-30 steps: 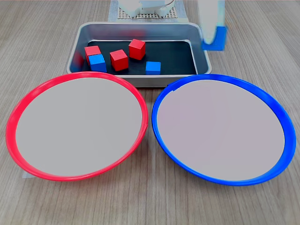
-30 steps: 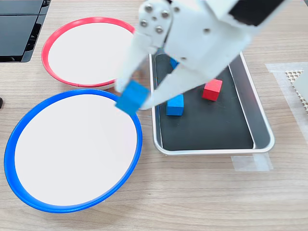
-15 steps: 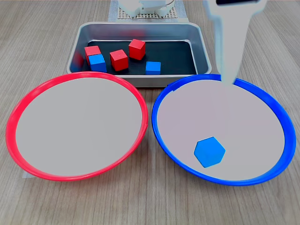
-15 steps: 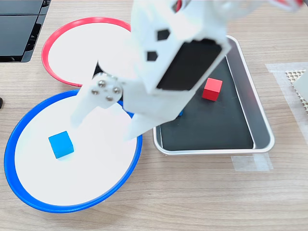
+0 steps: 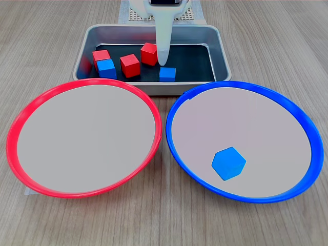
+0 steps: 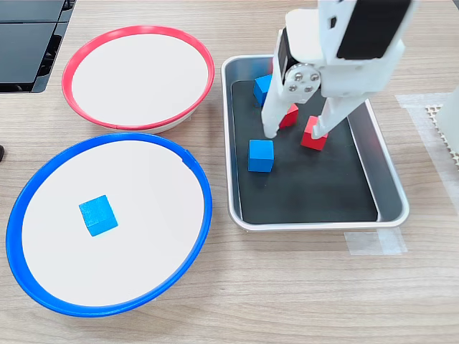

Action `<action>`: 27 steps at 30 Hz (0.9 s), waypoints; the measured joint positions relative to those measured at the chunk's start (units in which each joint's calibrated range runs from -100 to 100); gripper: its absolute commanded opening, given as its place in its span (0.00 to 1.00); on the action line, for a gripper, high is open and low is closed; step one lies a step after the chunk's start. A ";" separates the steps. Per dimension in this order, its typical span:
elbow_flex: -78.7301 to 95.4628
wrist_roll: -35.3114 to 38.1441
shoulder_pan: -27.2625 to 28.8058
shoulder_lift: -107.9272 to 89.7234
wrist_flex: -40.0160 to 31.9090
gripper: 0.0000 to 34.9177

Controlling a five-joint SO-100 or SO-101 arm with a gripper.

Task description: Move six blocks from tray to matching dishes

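Note:
The grey tray (image 5: 154, 34) (image 6: 308, 195) holds three red blocks (image 5: 130, 65) and two blue blocks (image 5: 167, 74) (image 6: 261, 155); the second exterior view shows only two of the reds (image 6: 315, 134). Another blue block (image 5: 228, 163) (image 6: 97, 215) lies in the blue-rimmed dish (image 5: 246, 115) (image 6: 143, 179). The red-rimmed dish (image 5: 84, 138) (image 6: 136, 75) has nothing in it. My gripper (image 6: 294, 132) (image 5: 163, 57) hangs over the middle of the tray, open and holding nothing. One fingertip (image 6: 270, 132) is just above the nearer blue block, the other beside a red block.
The robot's white base (image 5: 159, 7) stands behind the tray on a mesh pad (image 6: 448, 122). A black device (image 6: 29, 43) lies at the second exterior view's upper left. Tape (image 6: 373, 244) is stuck to the wooden table by the tray's corner.
A second ago the gripper held a blue block by the blue dish. It let go, the block landed in the dish, and the open gripper swung back over the tray.

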 measured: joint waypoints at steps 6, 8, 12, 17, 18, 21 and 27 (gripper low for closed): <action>-1.36 -1.22 -2.48 3.58 -2.69 0.59; -2.36 -1.42 -2.48 5.29 -2.94 0.60; -4.54 -1.51 -2.04 10.49 -4.40 0.53; -6.53 -1.17 -0.88 14.24 -6.53 0.04; -6.72 -0.98 -0.97 14.24 -6.69 0.03; -8.17 0.20 -2.12 14.24 -6.20 0.01; -21.32 0.39 -9.03 12.45 7.18 0.01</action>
